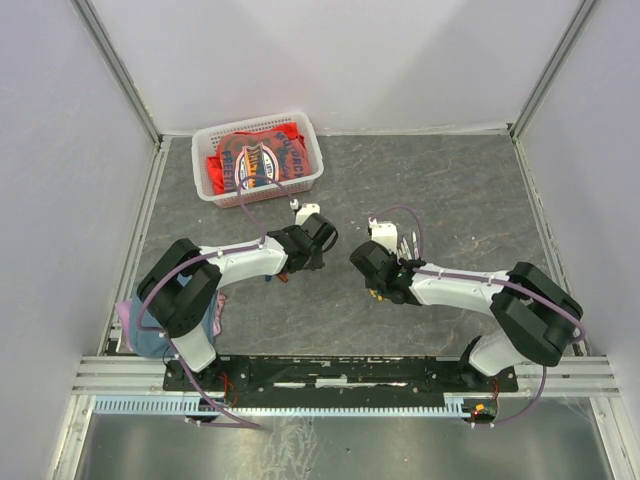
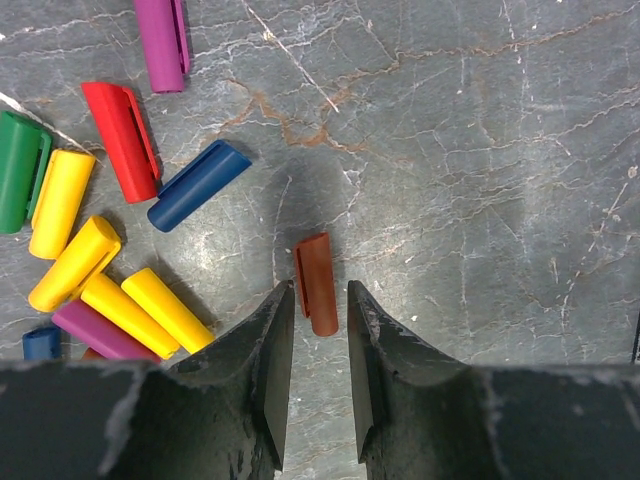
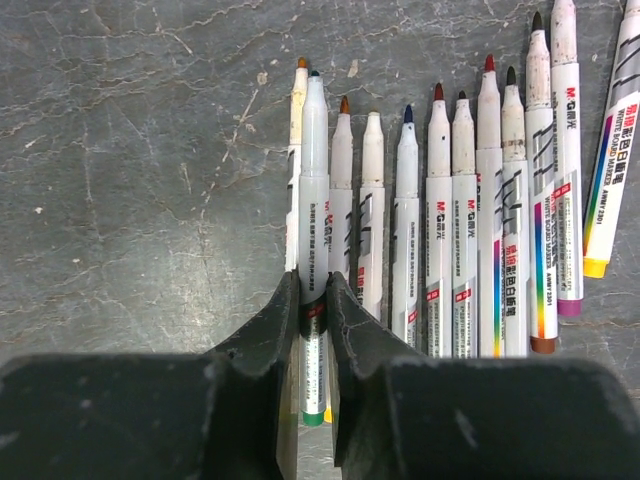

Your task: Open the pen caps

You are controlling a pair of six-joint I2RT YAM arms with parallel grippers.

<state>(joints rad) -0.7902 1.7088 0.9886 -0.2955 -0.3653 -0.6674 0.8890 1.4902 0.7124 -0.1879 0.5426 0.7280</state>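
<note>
Pen caps (image 2: 122,140) loose; cloth (image 1: 255,160) in basket (image 1: 312,155)

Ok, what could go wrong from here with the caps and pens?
The brown cap lies between the fingers of the left hand, apart from the other caps; pulling away could nudge or roll it. The pen between the fingers of the right hand overlaps an orange-tipped pen; it may roll and scatter the row.
</note>
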